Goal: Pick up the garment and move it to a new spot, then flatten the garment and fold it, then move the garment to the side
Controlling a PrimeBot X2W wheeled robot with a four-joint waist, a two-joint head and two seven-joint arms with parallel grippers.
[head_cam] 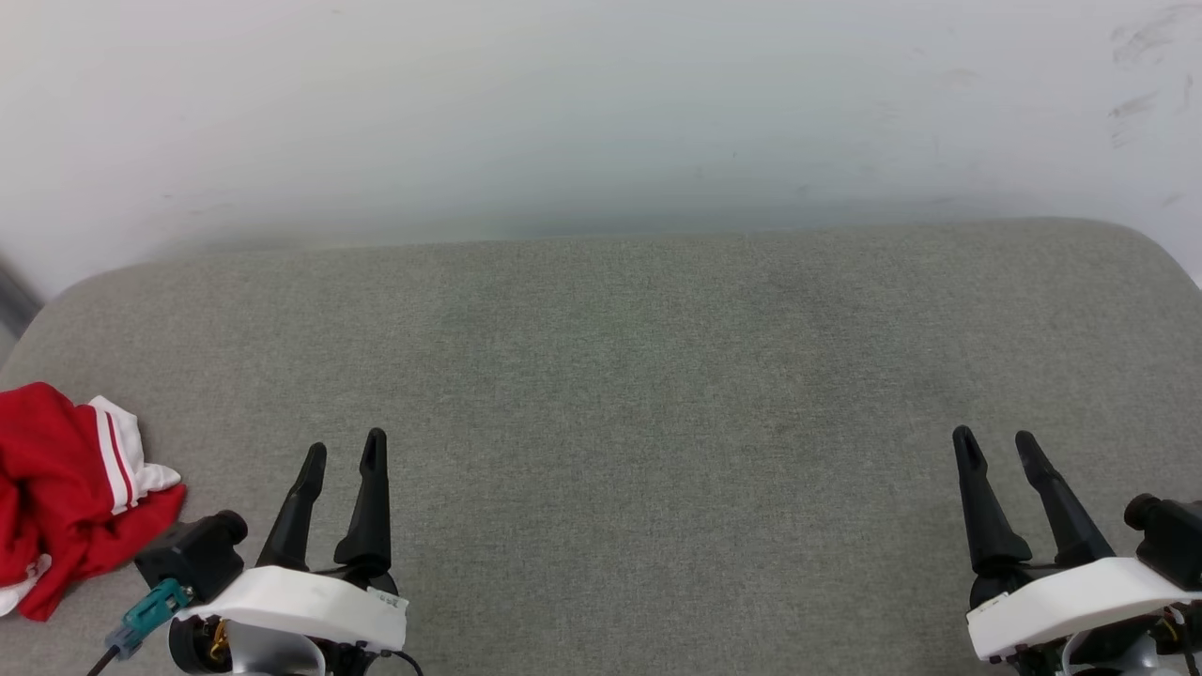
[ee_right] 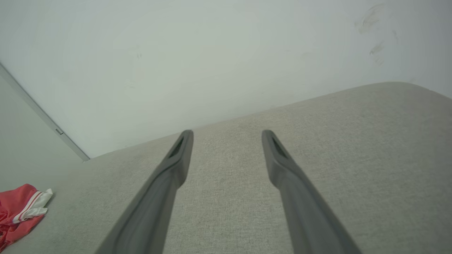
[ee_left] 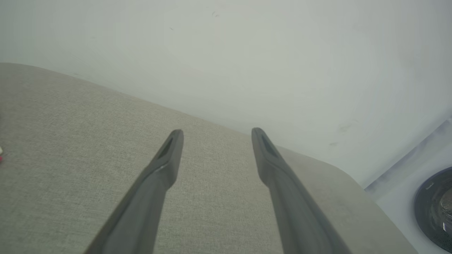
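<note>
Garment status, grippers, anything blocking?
Left gripper open, empty. Right gripper open, empty. Garment crumpled at grey cushion's left edge, untouched. No obstruction seen.

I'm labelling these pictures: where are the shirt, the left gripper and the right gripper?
shirt (head_cam: 52,469), head view, on its crumpled red body.
left gripper (head_cam: 346,443), head view, midway between its fingertips.
right gripper (head_cam: 993,437), head view, midway between its fingertips.

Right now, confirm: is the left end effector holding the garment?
No, the left end effector stands open and empty beside the crumpled garment.
</note>
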